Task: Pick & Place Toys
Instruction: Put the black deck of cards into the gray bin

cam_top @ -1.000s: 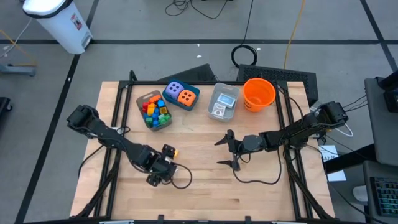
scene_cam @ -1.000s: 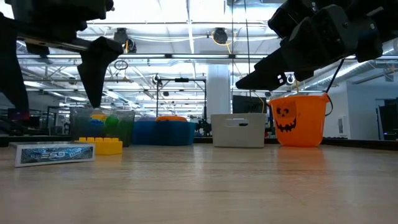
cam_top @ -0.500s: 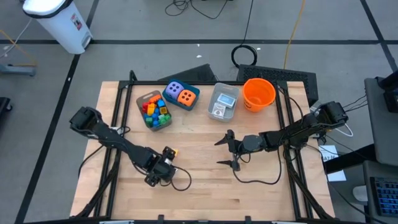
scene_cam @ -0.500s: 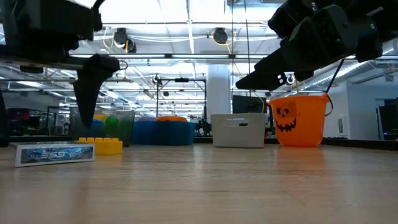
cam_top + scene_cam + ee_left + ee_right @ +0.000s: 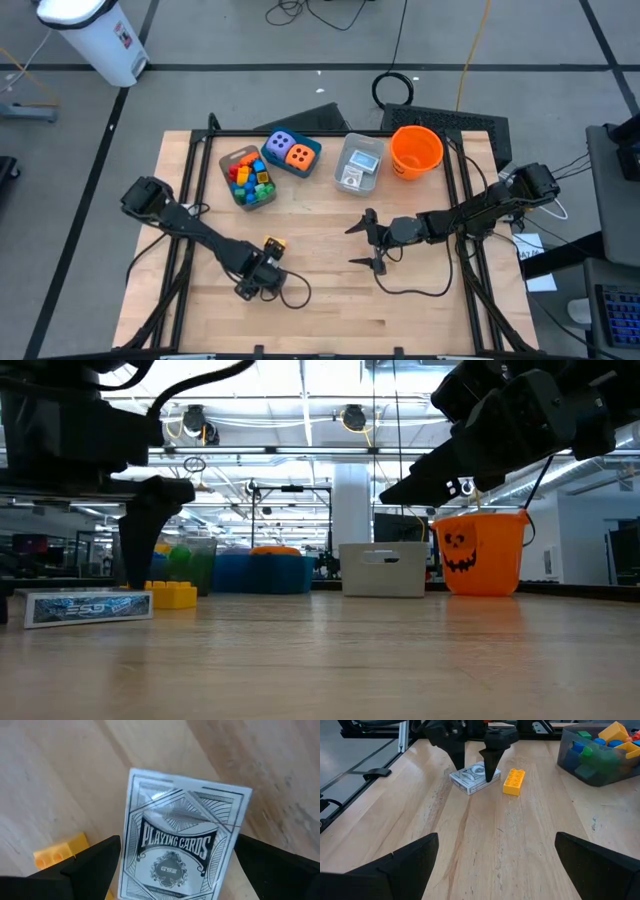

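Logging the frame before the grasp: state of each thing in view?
left gripper: open, fingers astride the card deck.
right gripper: open, above bare table, holding nothing.
card deck: flat on the table, box closed, not gripped.
yellow brick: loose on the table beside the deck.
clear bin: full of bricks.
grey box: open-topped.
orange bucket: upright, looks empty.
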